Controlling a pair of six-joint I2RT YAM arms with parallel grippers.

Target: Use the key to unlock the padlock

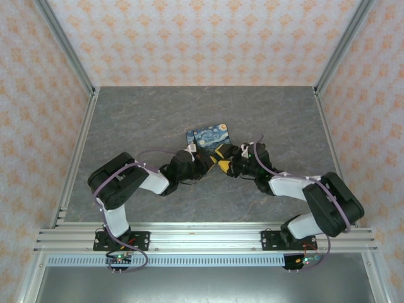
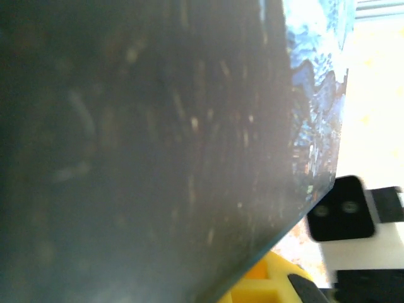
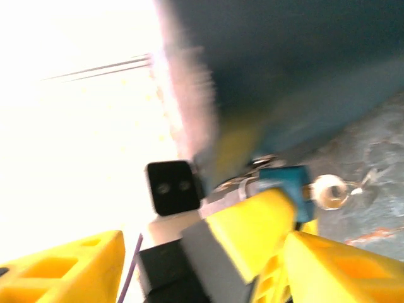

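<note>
Right wrist view: small teal-blue metal padlock [image 3: 285, 183] is held above the tabletop [image 1: 139, 126], by the near side of the blue-and-yellow painted box [image 1: 210, 137]. Right tool [image 3: 205, 237] is spread wide. Left tool [image 1: 205, 163] is pressed together on the padlock.

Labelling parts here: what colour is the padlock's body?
The padlock is teal-blue, clearest in the right wrist view.

top external: even, soft light | left wrist: dim, defocused | right wrist: blown-out left side (motion blur throughout)
</note>
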